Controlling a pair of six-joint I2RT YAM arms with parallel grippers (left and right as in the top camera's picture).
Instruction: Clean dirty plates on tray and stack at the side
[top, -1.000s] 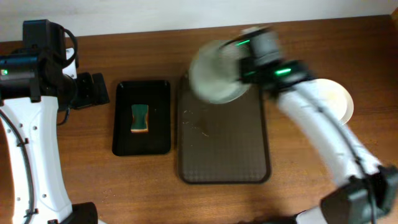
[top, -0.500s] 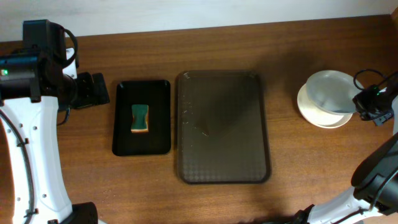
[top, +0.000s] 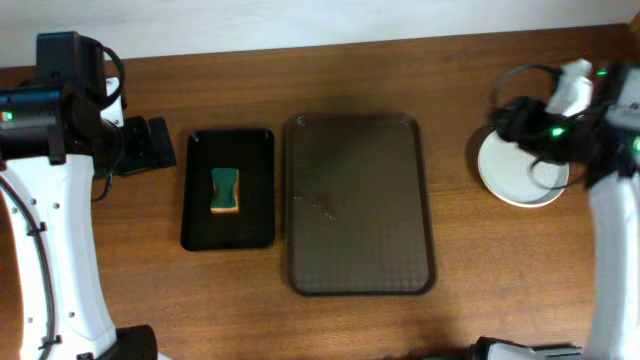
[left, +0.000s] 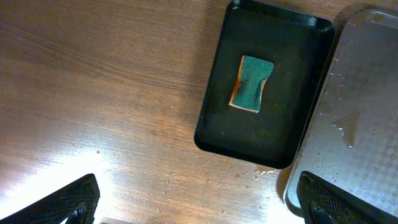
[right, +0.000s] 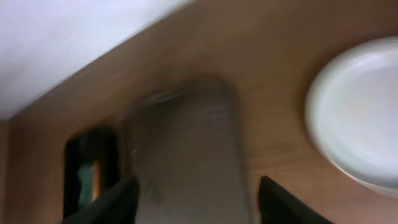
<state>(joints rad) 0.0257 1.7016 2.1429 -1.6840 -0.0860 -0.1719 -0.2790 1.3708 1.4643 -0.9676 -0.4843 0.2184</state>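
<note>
Overhead: tray (top: 360, 205) sits mid-table with no plates on it, only a few wet specks. Black tray (top: 228, 232) is just left of it. Plates (top: 510, 185) are stacked on the table right of the tray, well apart from it. Count unreadable, no smear visible on top. Right gripper (right: 205, 205) is by the stack, fingers spread, empty. Left gripper (left: 196, 208) is wide apart, empty, near the black tray. Sponge (top: 226, 190) lies in the black tray. Task looks done, only arm retraction left.
</note>
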